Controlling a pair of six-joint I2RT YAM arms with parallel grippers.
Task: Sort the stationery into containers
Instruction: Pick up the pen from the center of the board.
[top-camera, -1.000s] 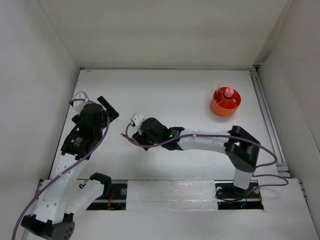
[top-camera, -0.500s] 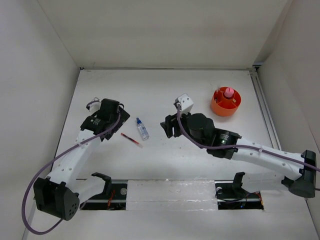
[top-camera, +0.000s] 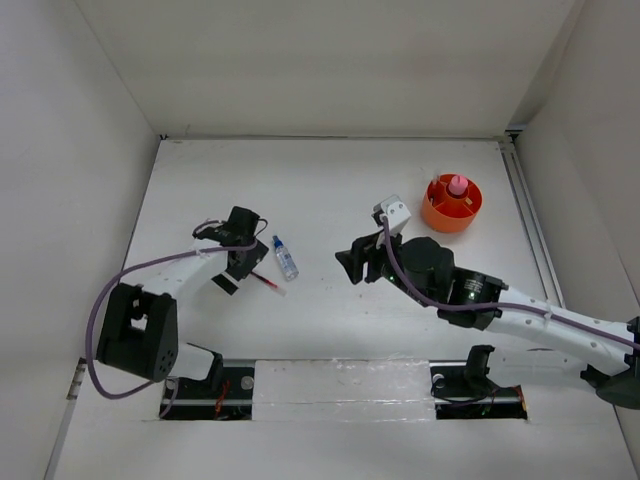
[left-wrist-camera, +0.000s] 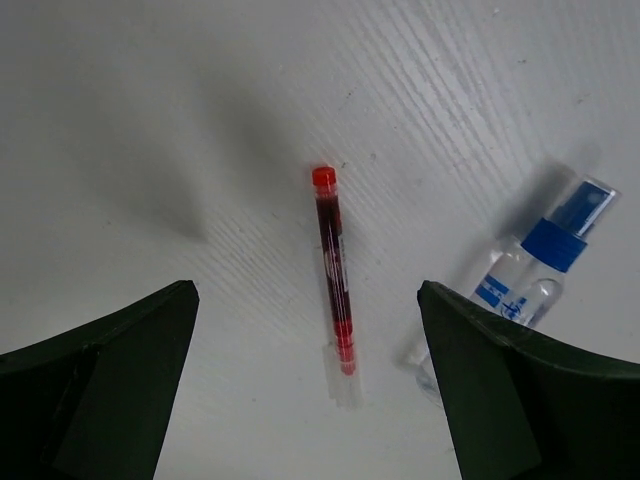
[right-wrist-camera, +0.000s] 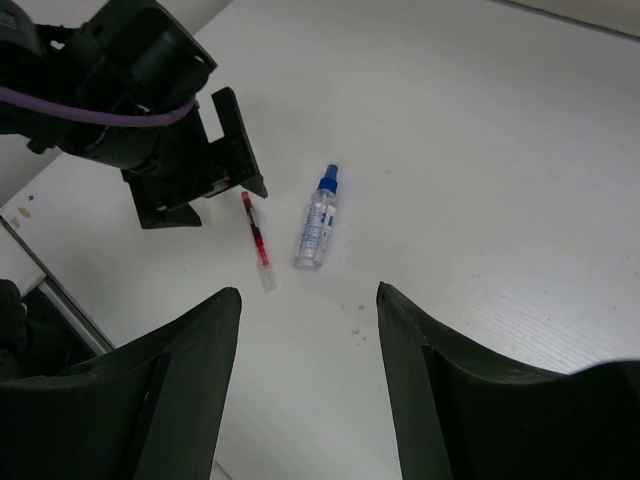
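Done: cylinder (top-camera: 457, 185) stands in the tub (top-camera: 434, 214), upper right.
Remaining: pen (left-wrist-camera: 333, 270) and bottle (left-wrist-camera: 515, 290) lie on the table (top-camera: 330, 190), centre left.
Left gripper (left-wrist-camera: 308, 292): wide open, pen on the table below its fingers, not gripped.
Right gripper (right-wrist-camera: 305, 292): open, empty, mid-frame.

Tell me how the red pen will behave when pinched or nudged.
The red pen is a thin round tube lying flat, so a sideways nudge would probably roll it. It looks stiff and light; the open left claw should lift it, though its smooth barrel may slip.
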